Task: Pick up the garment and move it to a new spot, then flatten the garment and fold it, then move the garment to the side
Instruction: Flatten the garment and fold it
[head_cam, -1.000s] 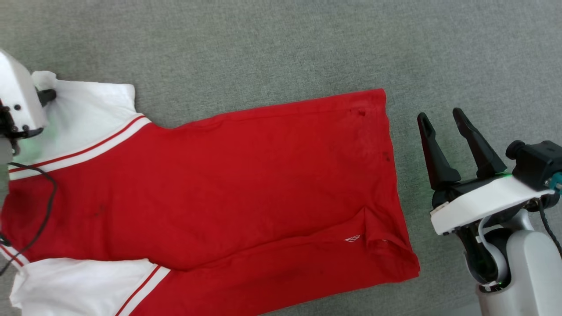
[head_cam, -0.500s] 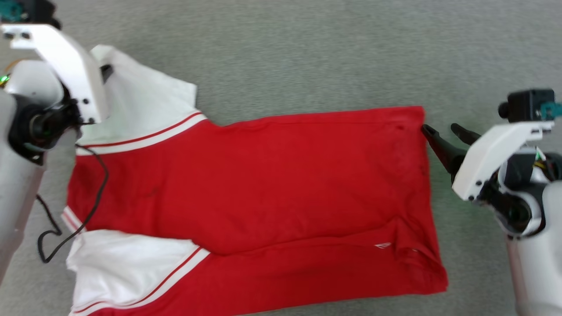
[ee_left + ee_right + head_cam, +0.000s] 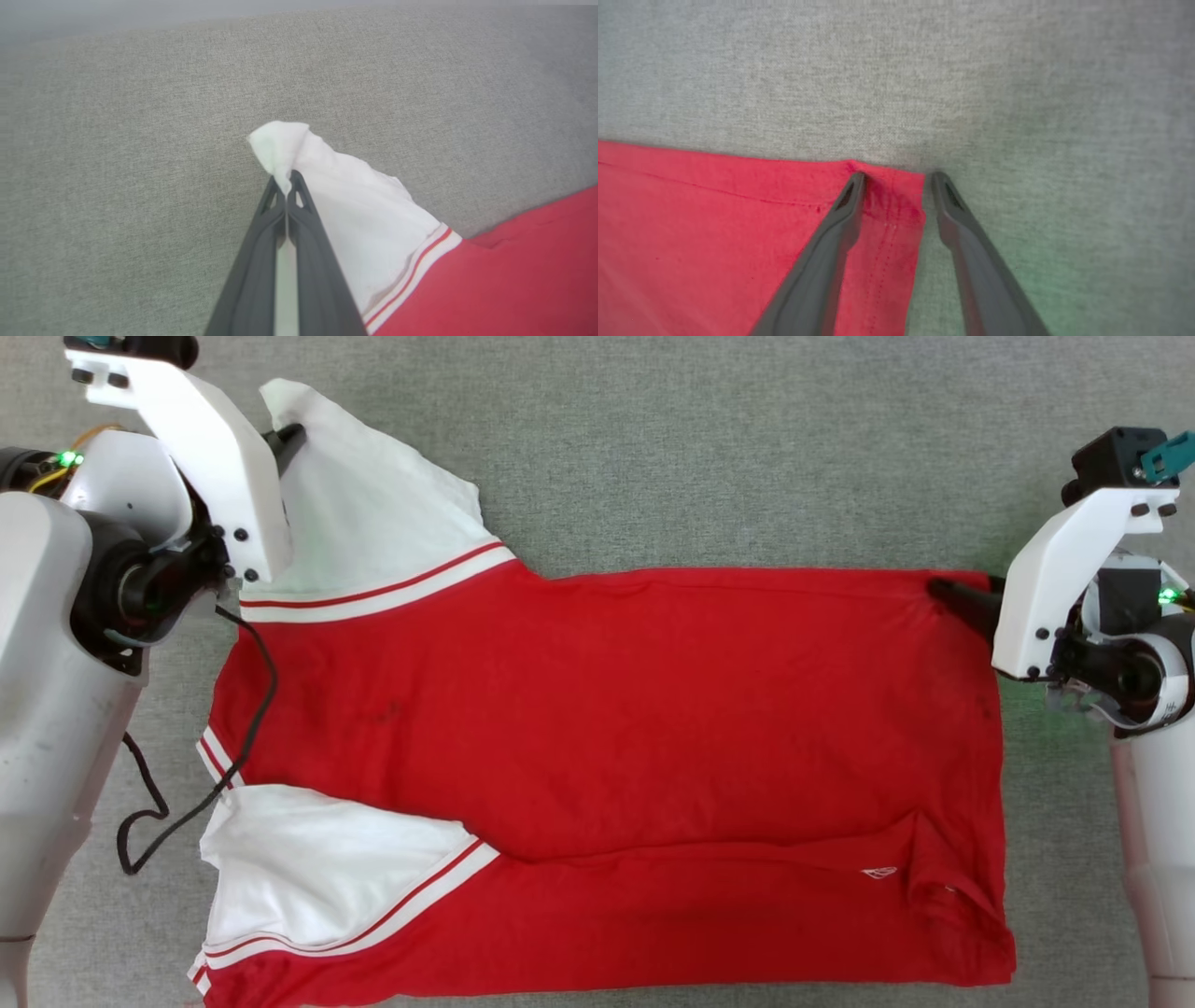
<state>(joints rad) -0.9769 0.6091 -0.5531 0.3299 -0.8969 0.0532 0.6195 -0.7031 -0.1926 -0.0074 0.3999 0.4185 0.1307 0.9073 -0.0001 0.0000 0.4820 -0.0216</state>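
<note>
We see the red jersey T-shirt with white sleeves [image 3: 607, 709] spread on grey woven cloth [image 3: 747, 448]. Our left claw [image 3: 286, 179], closed tight, pinches the far sleeve's tip. Our right claw [image 3: 899, 176], lowered, straddles the far hem corner, jaws apart.

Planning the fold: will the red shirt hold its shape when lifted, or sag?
Likely sags: the garment peaks limply at its white sleeve where the left tool pinches it. Probably light, thin: creases show near the hem.
</note>
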